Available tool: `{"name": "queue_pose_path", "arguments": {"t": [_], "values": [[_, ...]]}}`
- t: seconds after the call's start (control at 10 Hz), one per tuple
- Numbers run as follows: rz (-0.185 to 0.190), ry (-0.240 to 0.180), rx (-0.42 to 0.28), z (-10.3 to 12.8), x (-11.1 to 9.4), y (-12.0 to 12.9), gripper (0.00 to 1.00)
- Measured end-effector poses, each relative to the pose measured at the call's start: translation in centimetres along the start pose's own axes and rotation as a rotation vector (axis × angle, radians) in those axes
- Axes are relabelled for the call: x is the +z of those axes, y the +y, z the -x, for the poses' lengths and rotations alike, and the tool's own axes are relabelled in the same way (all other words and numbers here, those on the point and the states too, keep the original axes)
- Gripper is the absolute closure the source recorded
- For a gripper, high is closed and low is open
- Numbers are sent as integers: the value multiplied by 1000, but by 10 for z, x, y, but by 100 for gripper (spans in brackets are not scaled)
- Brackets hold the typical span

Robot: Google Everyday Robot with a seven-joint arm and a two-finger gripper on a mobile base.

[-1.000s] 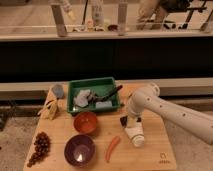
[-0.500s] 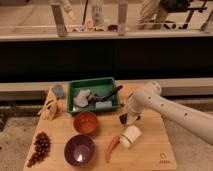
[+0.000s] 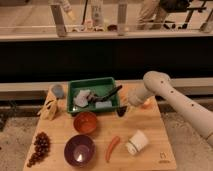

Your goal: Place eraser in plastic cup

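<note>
The pincer point(image 3: 121, 110) hangs closed, low over the worktop point(image 3: 156, 125) at the right front corner of the one green tray point(image 3: 92, 81). I cannot tell whether it pinches anything, and the eraser cannot be picked out for certain. The single plastic cup point(image 3: 137, 141) sits nearby toward the front edge, seemingly tipped on its side, which would likely make a drop awkward. Beyond lie two bowls, one orange-red point(image 3: 85, 121) and one purple point(image 3: 79, 150), and one grape bunch point(image 3: 40, 147).
</note>
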Motion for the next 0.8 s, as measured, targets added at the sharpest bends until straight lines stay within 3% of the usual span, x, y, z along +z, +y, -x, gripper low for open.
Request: {"name": "queue_pose_path", "arguments": {"t": [0.4, 0.8], "values": [[65, -74, -101, 65, 28, -38, 98], [135, -131, -228, 145, 73, -85, 98]]}}
